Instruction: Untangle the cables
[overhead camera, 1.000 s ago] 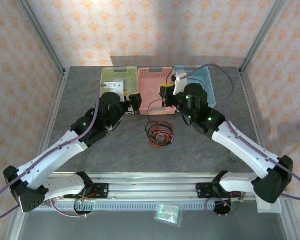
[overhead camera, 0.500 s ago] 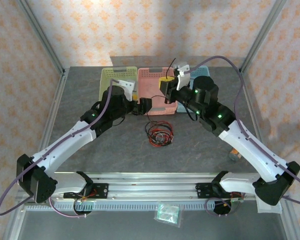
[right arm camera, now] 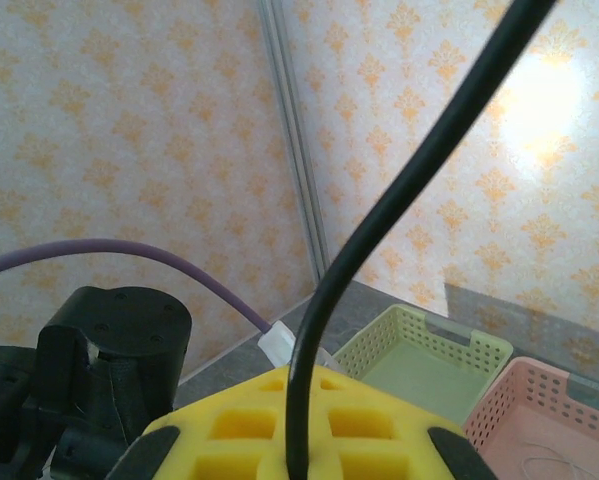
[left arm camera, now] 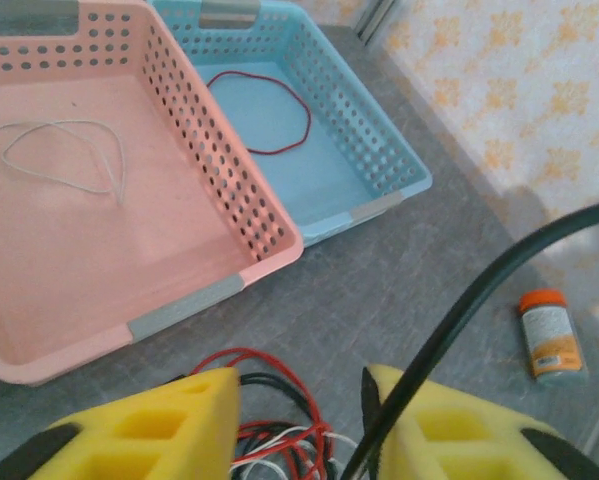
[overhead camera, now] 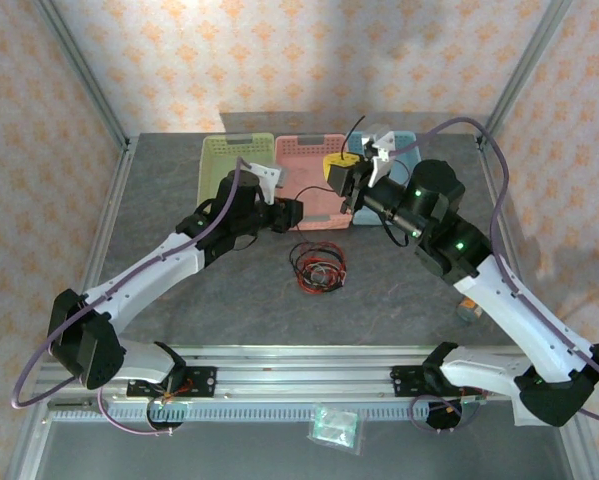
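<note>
A grey stone-patterned desk (overhead camera: 399,290) is seen from above, enclosed by walls papered in an orange floral print. Two white and black robot arms are mounted at its near edge, and both are reached forward towards the middle of the far side: the left arm (overhead camera: 149,275) from the left and the right arm (overhead camera: 509,300) from the right.

Three perforated plastic baskets are lined up side by side at the far edge of the desk: a green basket (overhead camera: 224,160) on the left, a pink basket (left arm camera: 129,250) in the middle and a blue basket (left arm camera: 319,190) on the right. A pale cable (left arm camera: 119,175) is laid in a loose loop in the pink basket, and a thin red cable (left arm camera: 307,120) is laid in a loop in the blue one.

A tangle of cables (overhead camera: 317,268), black, red and white, is left on the desk just in front of the pink basket.

The right end effector (overhead camera: 344,180) is raised above the baskets, its yellow pads pressed together on a black cable (right arm camera: 301,360) that rises from between them. The left end effector (overhead camera: 291,215) is held well above the desk, by the front edge of the pink basket, with its pads parted by a clear gap. The black cable is passed through that gap, against the right-hand pad.

An orange-capped bottle (left arm camera: 544,335) is laid on the desk to the right, and a small clear packet (overhead camera: 334,425) is set by the near rail.
</note>
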